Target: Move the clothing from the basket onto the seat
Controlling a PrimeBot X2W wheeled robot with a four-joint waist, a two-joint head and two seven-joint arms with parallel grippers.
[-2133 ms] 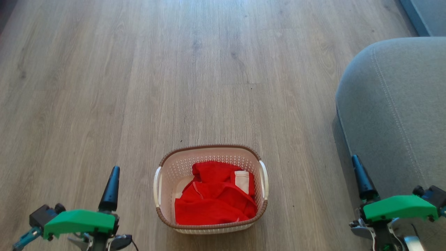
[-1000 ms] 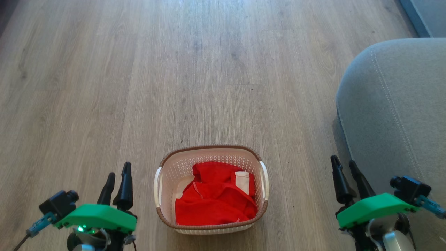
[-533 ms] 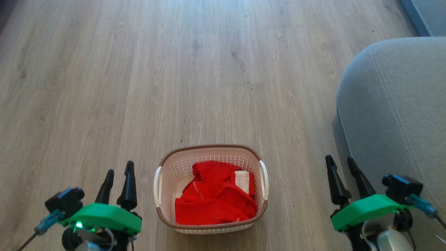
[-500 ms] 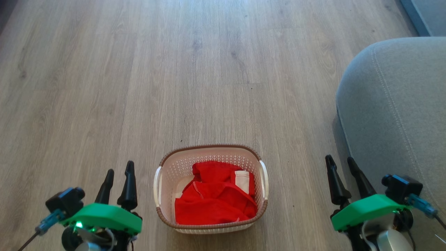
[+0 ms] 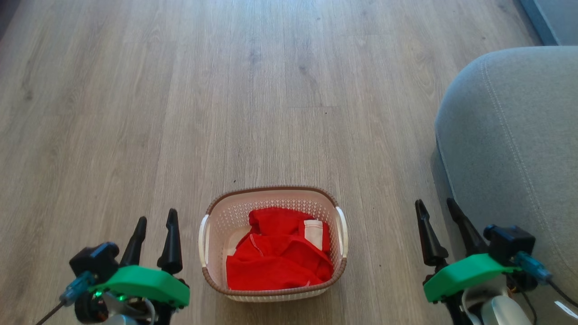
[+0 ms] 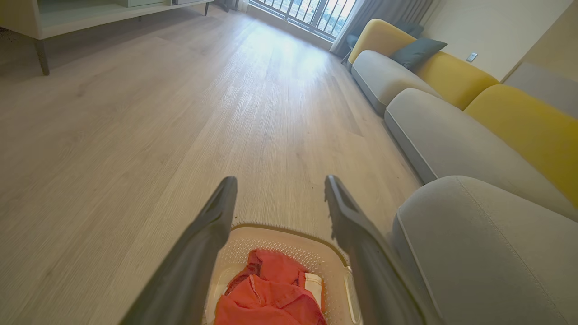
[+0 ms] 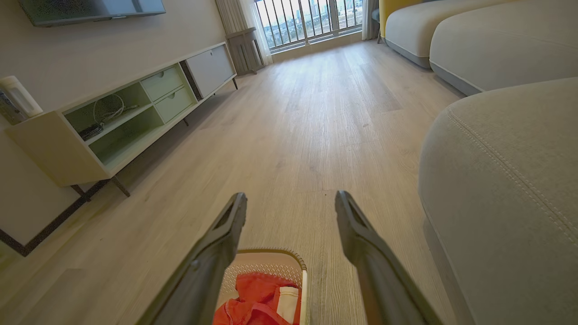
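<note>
I see the clothing (image 5: 277, 257), a red garment with a white trim band, lying crumpled inside the basket (image 5: 271, 190) and covering most of its base. The basket sits on the wooden floor (image 5: 180, 90), at the near middle of my head view. The seat (image 5: 519, 135), a grey cushion with a pale double seam, stands to the right of the basket, apart from it. The left claw (image 5: 157, 215) hovers just left of the basket, fingers spread, released and grasping nothing. The right claw (image 5: 435, 201) hovers between the basket and the seat, close to the seat's edge, likewise released and empty. Both claws point toward the far floor.
</note>
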